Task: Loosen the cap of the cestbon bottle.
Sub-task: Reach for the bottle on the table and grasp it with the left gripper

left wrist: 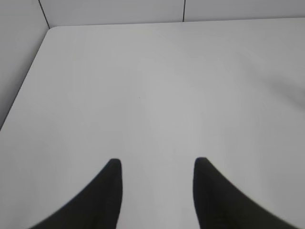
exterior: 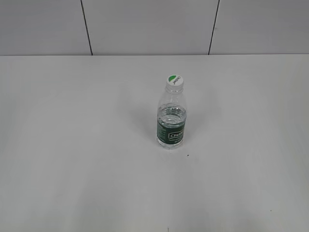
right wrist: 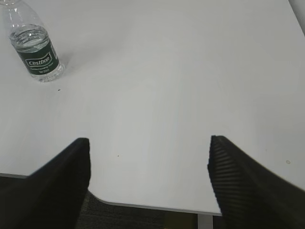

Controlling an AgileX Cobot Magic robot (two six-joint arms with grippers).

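Observation:
The cestbon bottle [exterior: 171, 121] stands upright near the middle of the white table, clear plastic with a dark green label band. Its white cap [exterior: 174, 81] with a green half-circle mark sits on the neck. The bottle also shows at the top left of the right wrist view [right wrist: 35, 52], its cap cut off by the frame edge. My right gripper [right wrist: 148, 140] is open and empty, far from the bottle near the table's front edge. My left gripper [left wrist: 157, 162] is open and empty over bare table; the bottle is out of its view. Neither gripper shows in the exterior view.
The white table [exterior: 72, 145] runs back to a grey panelled wall [exterior: 145, 26]. Its front edge and a rounded corner show in the right wrist view [right wrist: 143, 206]. The table's left edge shows in the left wrist view [left wrist: 28, 81].

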